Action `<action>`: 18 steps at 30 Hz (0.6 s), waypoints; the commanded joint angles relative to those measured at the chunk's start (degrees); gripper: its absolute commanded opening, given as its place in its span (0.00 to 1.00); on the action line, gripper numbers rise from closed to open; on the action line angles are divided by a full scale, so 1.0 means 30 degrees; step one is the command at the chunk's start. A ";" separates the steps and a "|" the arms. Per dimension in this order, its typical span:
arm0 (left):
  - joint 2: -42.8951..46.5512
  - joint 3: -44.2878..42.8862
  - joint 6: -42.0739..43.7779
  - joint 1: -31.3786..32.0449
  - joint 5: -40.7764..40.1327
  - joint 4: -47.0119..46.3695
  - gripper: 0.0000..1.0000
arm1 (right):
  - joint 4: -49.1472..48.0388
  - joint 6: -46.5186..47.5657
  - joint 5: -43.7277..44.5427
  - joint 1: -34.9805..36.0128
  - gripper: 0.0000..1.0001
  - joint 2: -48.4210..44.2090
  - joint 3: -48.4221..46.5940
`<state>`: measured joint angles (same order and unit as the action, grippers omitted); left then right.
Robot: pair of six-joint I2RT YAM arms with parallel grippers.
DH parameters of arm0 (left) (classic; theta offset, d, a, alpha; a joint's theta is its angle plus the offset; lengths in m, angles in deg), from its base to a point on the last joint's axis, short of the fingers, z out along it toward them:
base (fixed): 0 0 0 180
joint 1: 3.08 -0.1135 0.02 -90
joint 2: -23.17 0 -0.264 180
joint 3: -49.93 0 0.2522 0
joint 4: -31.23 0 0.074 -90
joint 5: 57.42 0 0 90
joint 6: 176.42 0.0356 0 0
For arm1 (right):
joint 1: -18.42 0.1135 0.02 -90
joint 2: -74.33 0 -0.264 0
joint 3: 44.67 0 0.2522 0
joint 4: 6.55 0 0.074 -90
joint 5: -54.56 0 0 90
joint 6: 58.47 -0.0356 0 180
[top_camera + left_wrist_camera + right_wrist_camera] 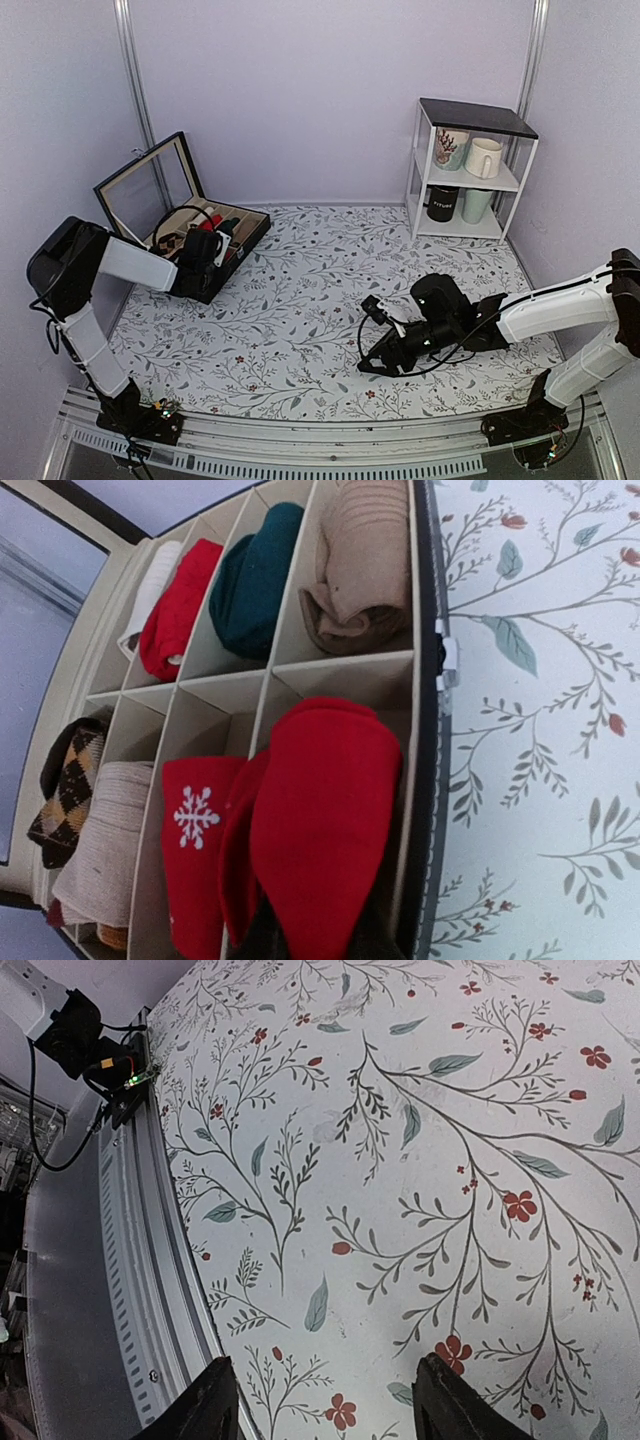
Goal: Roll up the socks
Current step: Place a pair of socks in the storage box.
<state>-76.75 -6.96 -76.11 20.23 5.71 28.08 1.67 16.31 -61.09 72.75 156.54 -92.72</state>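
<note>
The socks (325, 800) are a bright red fold of fabric hanging into a front compartment of the divided box (425, 730), against its right wall. A red end with a white snowflake (195, 818) lies just to the left, over the neighbouring slot. My left gripper (315, 948) is shut on the socks, and only its dark fingers show at the bottom edge of the left wrist view. In the top view the left gripper (203, 248) sits over the box (245, 235). My right gripper (325, 1400) hangs open above the floral tablecloth, holding nothing.
The box holds other rolls: red (175, 615), dark teal (250, 580), tan (360, 570), argyle (70, 790), beige (105, 855). Its lid (150, 185) stands open. A white shelf with mugs (470, 170) stands at the back right. The right gripper (378, 362) hovers near the front rail (130, 1290).
</note>
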 commanded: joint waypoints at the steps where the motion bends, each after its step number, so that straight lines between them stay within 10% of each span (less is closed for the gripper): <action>1: -0.0393 -0.1285 -0.1383 -0.0489 0.2589 0.4315 0.00 | 0.0264 -0.0199 -0.0184 -0.0093 0.61 0.0162 -0.0262; 18: -0.0799 -0.2214 -0.1926 -0.2863 0.6533 0.6831 0.00 | 0.0498 -0.0228 -0.0324 -0.0113 0.61 0.0310 -0.0524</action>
<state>-76.86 -12.17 -82.14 12.45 21.14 41.24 2.35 15.90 -61.35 72.75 156.54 -92.76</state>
